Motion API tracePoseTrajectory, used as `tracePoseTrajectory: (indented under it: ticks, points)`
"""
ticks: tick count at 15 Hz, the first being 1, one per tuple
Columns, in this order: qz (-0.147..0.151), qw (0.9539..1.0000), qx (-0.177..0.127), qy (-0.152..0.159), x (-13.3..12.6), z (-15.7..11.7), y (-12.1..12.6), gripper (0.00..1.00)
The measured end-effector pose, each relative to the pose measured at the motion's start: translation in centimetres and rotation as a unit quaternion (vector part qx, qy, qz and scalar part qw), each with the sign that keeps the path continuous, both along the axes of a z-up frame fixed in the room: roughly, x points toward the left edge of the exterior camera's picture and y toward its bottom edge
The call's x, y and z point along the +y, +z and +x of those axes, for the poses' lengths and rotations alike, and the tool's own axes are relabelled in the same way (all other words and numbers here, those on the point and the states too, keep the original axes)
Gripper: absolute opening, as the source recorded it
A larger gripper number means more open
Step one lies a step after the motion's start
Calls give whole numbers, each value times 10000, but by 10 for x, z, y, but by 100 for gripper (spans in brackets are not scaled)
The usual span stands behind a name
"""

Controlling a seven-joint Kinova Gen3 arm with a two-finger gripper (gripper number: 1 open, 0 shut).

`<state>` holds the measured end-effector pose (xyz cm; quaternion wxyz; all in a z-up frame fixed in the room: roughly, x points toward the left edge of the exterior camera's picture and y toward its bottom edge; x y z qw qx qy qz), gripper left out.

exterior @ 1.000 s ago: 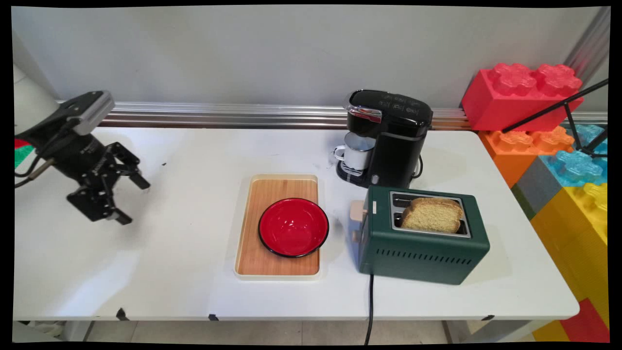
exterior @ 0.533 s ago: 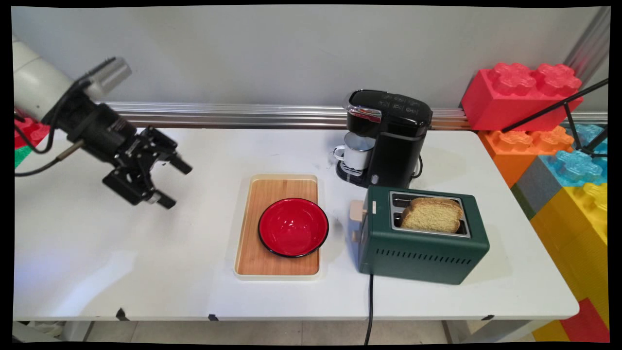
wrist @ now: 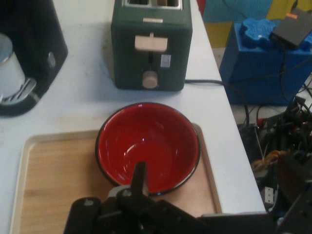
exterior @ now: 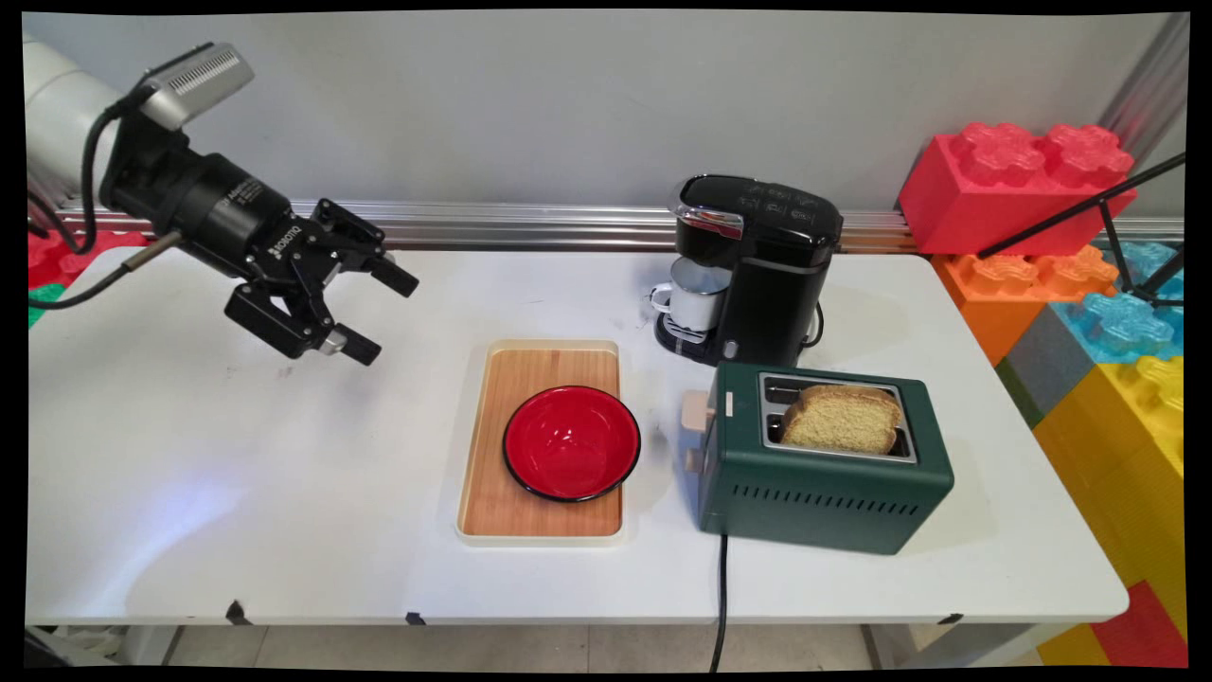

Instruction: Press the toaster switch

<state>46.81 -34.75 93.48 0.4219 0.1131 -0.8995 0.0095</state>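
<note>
My black gripper (exterior: 383, 317) hangs open and empty above the table's left half, pointing right toward a wooden tray (exterior: 540, 365). A red bowl (exterior: 571, 442) with a black rim sits on that tray, a short way right of and below the fingertips. In the hand view the bowl (wrist: 148, 146) lies straight ahead on the tray (wrist: 53, 180), with one finger (wrist: 139, 178) rising in front of it. Beyond stands a green toaster (exterior: 824, 474) with a bread slice (exterior: 841, 417) in its slot.
A black coffee machine (exterior: 757, 265) with a white mug (exterior: 693, 294) under its spout stands behind the toaster. The toaster's cord (exterior: 721, 597) drops over the front edge. Large toy bricks (exterior: 1018, 185) and a black stand leg (exterior: 1079, 208) lie off the table's right end.
The gripper has risen and swung right from the table's left edge toward the tray, tilting more level. Its fingers stayed open. Nothing on the table moved.
</note>
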Motion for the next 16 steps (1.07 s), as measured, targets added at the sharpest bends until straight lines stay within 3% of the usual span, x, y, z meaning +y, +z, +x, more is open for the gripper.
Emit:
tracePoseTrajectory:
  ticks: [2,3,12,16]
  points:
    - [-44,9999,75,-69,-2,-1,0,100]
    - [-57,9999,119,-83,-3,-2,1,0]
    - [-26,9994,290,-160,-12,-17,0,0]
    - [-56,9991,389,-128,-21,-39,-9,0]
